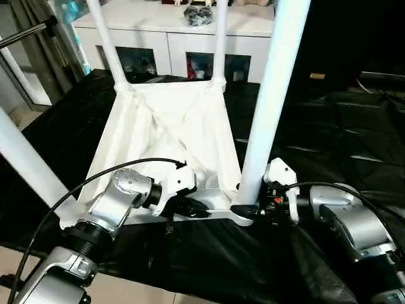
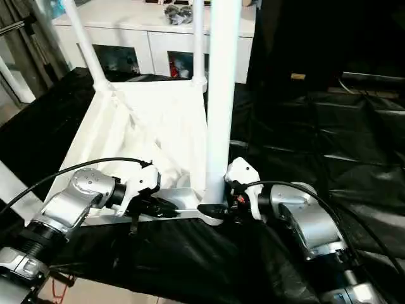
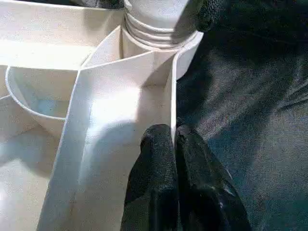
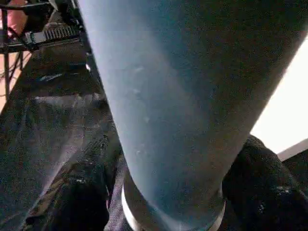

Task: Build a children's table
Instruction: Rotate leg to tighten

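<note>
Left wrist view: left gripper (image 3: pixel 174 139) pinches the tabletop (image 1: pixel 166 130) rim (upturned). Right gripper (image 4: pixel 168 192) fingers straddle the near leg (image 1: pixel 272 95), whether gripping I cannot tell.

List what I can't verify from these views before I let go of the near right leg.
- Near right leg: its top runs off the upper edge of the head views.
- Its seat in the corner socket: the right gripper covers it in the head views; the left wrist view shows the threaded base entering the socket, but not how deep.
- Near left leg: both ends are off frame or behind the left forearm.
- Left gripper, shut on the tabletop edge rib: the pinch depth is hidden by its fingers.
</note>
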